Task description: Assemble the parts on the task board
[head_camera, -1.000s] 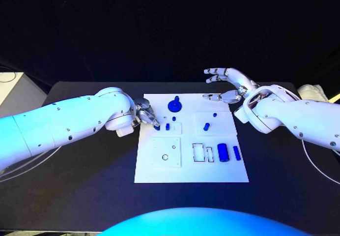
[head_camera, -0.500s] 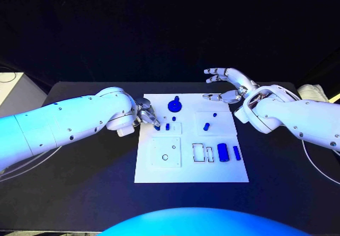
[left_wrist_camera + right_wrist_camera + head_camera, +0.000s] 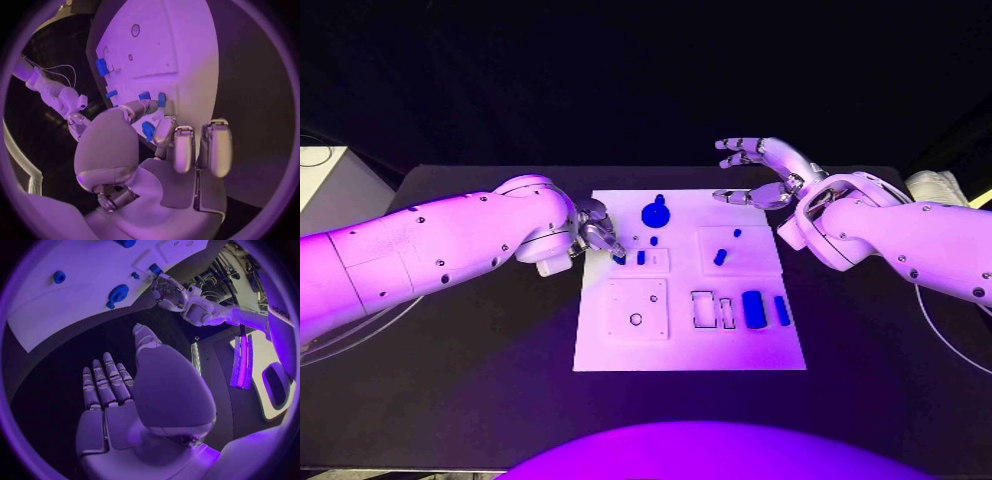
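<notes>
The white task board lies in the middle of the black table. My left hand hovers at the board's left edge and pinches a small blue part between thumb and finger, its tip just showing. Beside it on the board are a small blue piece and a tiny peg. A round blue knob stands near the far edge. My right hand floats over the board's far right corner with its fingers spread, holding nothing.
More blue parts lie on the right half: a short piece, a dot, a thick cylinder and a thin bar. Rectangular slots and a round hole sit nearer me. A white box stands far left.
</notes>
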Tool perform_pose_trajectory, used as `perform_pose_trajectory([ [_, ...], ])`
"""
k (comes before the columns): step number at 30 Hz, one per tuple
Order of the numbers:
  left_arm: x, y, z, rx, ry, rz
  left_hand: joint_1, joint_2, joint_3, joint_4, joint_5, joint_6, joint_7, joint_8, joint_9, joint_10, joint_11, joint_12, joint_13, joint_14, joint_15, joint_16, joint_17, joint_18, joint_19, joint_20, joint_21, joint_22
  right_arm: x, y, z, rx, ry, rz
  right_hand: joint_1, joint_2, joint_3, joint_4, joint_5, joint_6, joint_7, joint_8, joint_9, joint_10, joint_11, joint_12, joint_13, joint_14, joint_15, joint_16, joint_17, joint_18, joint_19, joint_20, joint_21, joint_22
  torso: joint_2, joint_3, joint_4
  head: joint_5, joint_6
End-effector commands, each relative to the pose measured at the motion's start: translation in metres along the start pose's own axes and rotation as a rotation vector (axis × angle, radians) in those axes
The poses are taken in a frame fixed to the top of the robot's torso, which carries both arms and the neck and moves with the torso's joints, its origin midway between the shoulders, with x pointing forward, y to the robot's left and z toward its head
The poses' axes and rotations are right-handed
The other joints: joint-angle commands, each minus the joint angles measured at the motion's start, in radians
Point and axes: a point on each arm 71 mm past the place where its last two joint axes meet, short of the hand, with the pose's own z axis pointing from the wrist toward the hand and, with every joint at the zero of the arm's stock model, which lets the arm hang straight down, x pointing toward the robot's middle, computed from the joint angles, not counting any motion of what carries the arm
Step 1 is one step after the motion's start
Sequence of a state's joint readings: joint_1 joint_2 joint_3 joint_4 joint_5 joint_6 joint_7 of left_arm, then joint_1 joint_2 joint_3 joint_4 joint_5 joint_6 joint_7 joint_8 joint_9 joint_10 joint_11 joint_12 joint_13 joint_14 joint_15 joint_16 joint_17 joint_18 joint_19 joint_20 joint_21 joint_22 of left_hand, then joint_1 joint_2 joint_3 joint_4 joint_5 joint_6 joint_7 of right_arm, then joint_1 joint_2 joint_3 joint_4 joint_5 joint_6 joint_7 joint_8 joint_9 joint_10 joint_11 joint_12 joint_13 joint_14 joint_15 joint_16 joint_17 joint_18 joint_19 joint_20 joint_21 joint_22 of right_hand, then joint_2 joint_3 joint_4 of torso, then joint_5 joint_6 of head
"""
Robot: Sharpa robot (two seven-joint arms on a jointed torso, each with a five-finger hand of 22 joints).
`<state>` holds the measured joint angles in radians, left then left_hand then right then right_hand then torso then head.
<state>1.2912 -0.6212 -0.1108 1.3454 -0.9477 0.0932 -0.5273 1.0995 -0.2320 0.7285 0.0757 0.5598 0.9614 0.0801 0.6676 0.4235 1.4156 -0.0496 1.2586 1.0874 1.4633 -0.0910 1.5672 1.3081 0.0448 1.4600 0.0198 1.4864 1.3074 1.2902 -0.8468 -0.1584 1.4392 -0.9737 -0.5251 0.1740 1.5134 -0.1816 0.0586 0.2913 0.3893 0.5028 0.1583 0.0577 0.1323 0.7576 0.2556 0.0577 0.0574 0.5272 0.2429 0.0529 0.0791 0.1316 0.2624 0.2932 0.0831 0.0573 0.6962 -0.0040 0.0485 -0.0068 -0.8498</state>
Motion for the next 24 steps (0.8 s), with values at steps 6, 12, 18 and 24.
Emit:
perform_pose_trajectory([
  [6, 0.0067, 0.0029, 0.0011, -0.024, 0.036, 0.038, 0.004, 0.012, 0.049, -0.055, -0.002, 0.071, -0.066, 0.016, 0.235, 0.009, -0.003, 0.004, 0.003, 0.108, -0.006, 0.004, 0.263, -0.008, 0.009, -0.002, 0.008, 0.119, 0.0009, 0.0013, -0.0001, -0.014, 0.011, -0.001, -0.001, 0.009, 0.006, 0.000, -0.001, 0.007, 0.139, 0.006, 0.001, 0.006, -0.002, 0.000, 0.001, 0.006, -0.001, -0.001, -0.001, -0.016, -0.007, 0.000, 0.004, -0.001, -0.001, -0.0010, 0.0010, 0.001, -0.001],
  [12, 0.0065, 0.0027, 0.0010, -0.024, 0.031, 0.036, 0.004, 0.014, 0.049, -0.055, -0.001, 0.072, -0.066, 0.016, 0.235, 0.010, -0.003, 0.004, 0.004, 0.108, -0.006, 0.004, 0.263, -0.008, 0.009, -0.002, 0.007, 0.119, 0.0010, 0.0014, -0.0001, -0.015, 0.011, -0.001, -0.001, 0.009, 0.006, 0.000, -0.001, 0.007, 0.139, 0.006, 0.001, 0.006, -0.002, 0.000, 0.001, 0.006, -0.001, -0.001, -0.001, -0.016, -0.007, 0.000, 0.004, -0.001, 0.000, -0.0006, -0.0009, 0.003, 0.000],
  [18, 0.0073, 0.0010, 0.0011, -0.021, 0.032, 0.037, 0.002, 0.017, 0.046, -0.052, -0.001, 0.074, -0.066, 0.017, 0.235, 0.011, -0.003, 0.005, 0.006, 0.108, -0.007, 0.004, 0.263, -0.008, 0.009, -0.002, 0.007, 0.119, 0.0012, 0.0016, -0.0001, -0.015, 0.011, -0.001, -0.001, 0.009, 0.006, 0.000, -0.001, 0.007, 0.139, 0.006, 0.001, 0.006, -0.002, 0.000, 0.001, 0.006, -0.001, -0.001, -0.001, -0.016, -0.007, 0.000, 0.004, -0.001, 0.000, 0.0004, -0.0008, 0.003, 0.000],
  [24, 0.0082, -0.0007, 0.0012, -0.015, 0.038, 0.036, -0.016, 0.022, 0.017, -0.038, -0.015, 0.081, -0.070, 0.015, 0.234, 0.016, -0.004, 0.008, 0.014, 0.108, -0.007, 0.004, 0.263, -0.008, 0.010, -0.003, 0.007, 0.120, 0.0012, 0.0017, -0.0002, -0.015, 0.011, -0.001, -0.001, 0.009, 0.007, 0.000, 0.000, 0.008, 0.139, 0.006, 0.001, 0.008, -0.002, 0.000, 0.001, 0.005, -0.001, -0.001, -0.002, -0.016, -0.008, 0.000, 0.004, -0.002, 0.000, 0.0008, -0.0004, 0.001, -0.001],
])
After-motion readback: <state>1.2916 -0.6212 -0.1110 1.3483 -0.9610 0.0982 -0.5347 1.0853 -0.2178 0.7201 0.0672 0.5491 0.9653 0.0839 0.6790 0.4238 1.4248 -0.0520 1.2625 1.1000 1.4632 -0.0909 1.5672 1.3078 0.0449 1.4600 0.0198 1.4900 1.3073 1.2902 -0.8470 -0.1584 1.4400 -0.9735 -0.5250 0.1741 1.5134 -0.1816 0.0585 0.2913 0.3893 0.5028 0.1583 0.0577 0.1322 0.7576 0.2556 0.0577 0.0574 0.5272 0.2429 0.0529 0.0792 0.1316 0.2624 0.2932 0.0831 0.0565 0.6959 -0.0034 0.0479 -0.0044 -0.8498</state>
